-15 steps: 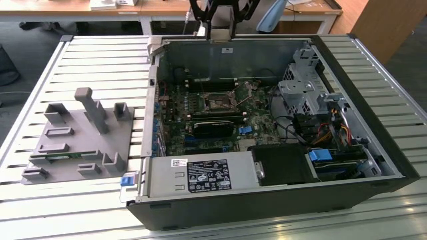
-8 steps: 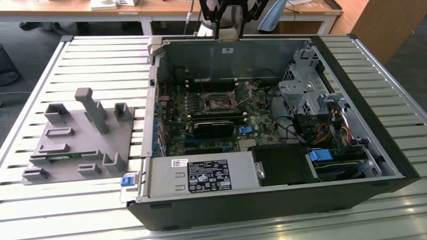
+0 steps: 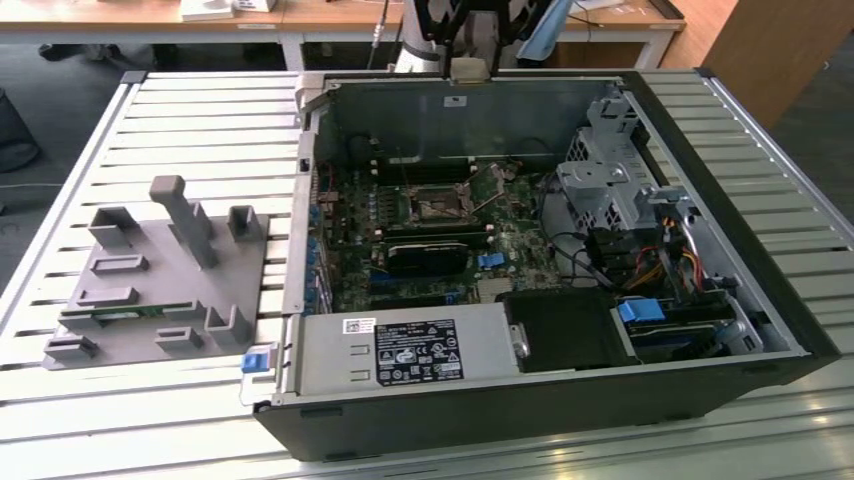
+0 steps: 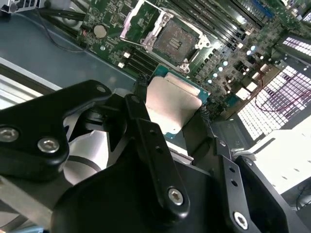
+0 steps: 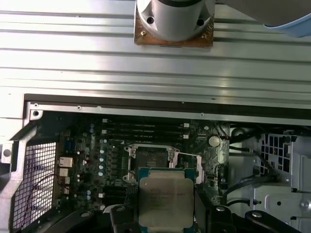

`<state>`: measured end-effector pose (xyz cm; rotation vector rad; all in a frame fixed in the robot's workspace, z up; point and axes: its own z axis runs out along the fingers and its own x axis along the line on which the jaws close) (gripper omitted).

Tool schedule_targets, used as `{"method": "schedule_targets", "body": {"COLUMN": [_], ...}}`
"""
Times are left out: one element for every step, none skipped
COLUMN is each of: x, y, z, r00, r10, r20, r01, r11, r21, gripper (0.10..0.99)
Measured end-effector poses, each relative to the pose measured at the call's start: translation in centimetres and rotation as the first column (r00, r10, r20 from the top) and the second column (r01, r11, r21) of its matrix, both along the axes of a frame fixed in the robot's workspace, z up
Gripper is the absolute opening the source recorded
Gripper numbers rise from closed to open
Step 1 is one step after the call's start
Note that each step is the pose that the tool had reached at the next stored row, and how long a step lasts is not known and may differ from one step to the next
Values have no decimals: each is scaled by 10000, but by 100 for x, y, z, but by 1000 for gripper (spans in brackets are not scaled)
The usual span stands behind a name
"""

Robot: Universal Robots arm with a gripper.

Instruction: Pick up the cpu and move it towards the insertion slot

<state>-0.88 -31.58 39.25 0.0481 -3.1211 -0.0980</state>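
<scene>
My gripper (image 4: 172, 114) has its black fingers (image 4: 146, 121) closed against opposite edges of the cpu (image 4: 172, 104); in the second wrist view the chip sits pinched between them, silver lid up, teal edge showing along one side. In the first wrist view I see the same cpu (image 5: 165, 199) held flat between the finger tips, lid facing the camera.

Cpu is off the board, hanging above the motherboard (image 4: 228, 43). The insertion slot (image 4: 177, 41) lies just beyond it in the second wrist view: dark square socket, silvery frame, its load plate (image 4: 141, 22) swung open to one side. In the first wrist view the insertion slot (image 5: 148, 160) is partly covered by the held chip's near edge, so chip and socket overlap in that line of sight; I cannot tell the height between them.

Exterior view: the open computer case (image 3: 747, 250) lies on a slatted metal table (image 3: 200, 130), socket (image 3: 437, 207) near the board's middle. A grey plastic tray (image 3: 147, 290) sits well apart, toward the exterior view's left.
</scene>
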Motion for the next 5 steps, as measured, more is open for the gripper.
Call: {"method": "schedule_targets", "body": {"x": [1,2,3,4,5], "y": [0,0,0,0,0], "z": [0,0,0,0,0], "r00": [10000,10000,10000,10000,10000], "r10": [1,1,1,1,1], "r20": [0,0,0,0,0], "r01": [-1,-1,-1,-1,-1], "r11": [10000,10000,10000,10000,10000], "r21": [0,0,0,0,0], "gripper": [541,541,541,541,541]}}
